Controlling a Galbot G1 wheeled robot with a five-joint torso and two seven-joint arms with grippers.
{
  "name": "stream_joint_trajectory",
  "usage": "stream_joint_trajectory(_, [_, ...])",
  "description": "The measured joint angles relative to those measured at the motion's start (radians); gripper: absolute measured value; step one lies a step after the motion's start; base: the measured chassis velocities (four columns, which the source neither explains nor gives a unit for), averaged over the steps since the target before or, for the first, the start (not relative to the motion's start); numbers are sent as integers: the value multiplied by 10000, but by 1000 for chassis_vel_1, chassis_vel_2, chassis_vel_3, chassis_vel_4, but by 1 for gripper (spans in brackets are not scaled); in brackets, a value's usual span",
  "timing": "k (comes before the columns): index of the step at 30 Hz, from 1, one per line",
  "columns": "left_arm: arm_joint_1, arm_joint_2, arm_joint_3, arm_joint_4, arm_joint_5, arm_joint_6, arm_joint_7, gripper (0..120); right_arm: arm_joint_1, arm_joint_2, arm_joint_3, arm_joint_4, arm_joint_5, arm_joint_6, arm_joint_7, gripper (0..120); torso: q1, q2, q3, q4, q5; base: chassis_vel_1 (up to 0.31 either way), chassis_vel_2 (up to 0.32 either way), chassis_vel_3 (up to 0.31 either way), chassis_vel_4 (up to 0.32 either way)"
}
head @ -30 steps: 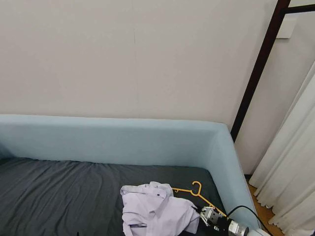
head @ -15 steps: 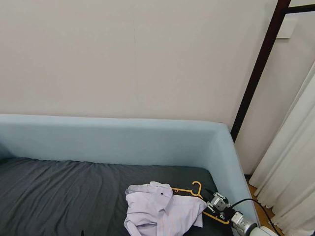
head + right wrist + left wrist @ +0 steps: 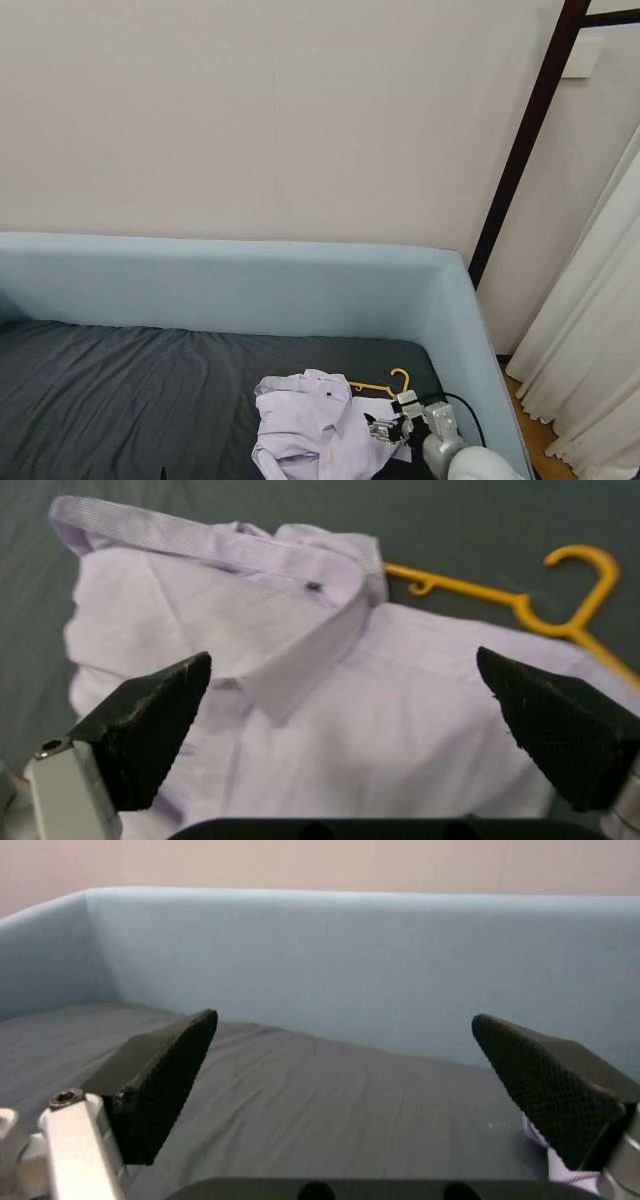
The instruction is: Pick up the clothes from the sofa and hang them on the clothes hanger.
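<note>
Left wrist view: the left gripper [image 3: 344,1017] stands spread wide with nothing between its fingers. It is held low over the bare dark seat [image 3: 300,1102], and the blue back of the sofa [image 3: 350,945] is ahead of it. It is well apart from the work. The shirt [image 3: 300,727], pale lilac, lies crumpled on the seat directly beneath the right gripper [image 3: 343,654]. That gripper's fingers are likewise wide apart and have hold of nothing. The collar [image 3: 290,675] lies under the gap between them, turned partly open. Beyond the gripper lies the yellow hanger [image 3: 520,600]. Its hook is clear of the cloth, and one arm runs under the shirt's shoulder. Whether that arm sits inside the garment or merely beneath it cannot be told.

Assessment: the shirt looks light, thin and limp. It is likely to sag and trail once raised, and a shallow pinch on a single layer may slip free. The collar and the doubled cloth just behind it offer the firmest purchase. A grasp taken there should go deep enough to gather a fold. It should also stay clear of the hanger arm, which may otherwise be dragged along.
</note>
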Motion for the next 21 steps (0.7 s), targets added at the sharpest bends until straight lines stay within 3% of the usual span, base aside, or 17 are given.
stream_joint_trajectory(3, [52,-73,-15,-23,34,-11,-6,100,171,964,-123,-370,710,-50,445,100,0,0,0,-1,2,0,0,0,0])
stream_joint_trajectory(6, [63,-93,-23,-26,41,-12,-9,100,180,1380,-143,-581,737,-33,566,100,0,0,0,-1,0,0,0,0,0])
stream_joint_trajectory(9, [60,-128,-26,0,58,-17,-10,100,182,2260,-160,-1135,653,30,834,100,0,0,0,-1,0,0,0,0,0])
stream_joint_trajectory(21, [-7,-239,30,120,65,-31,-10,100,10,3126,-395,-1944,-414,340,1096,100,0,0,0,-3,-1,0,0,0,0])
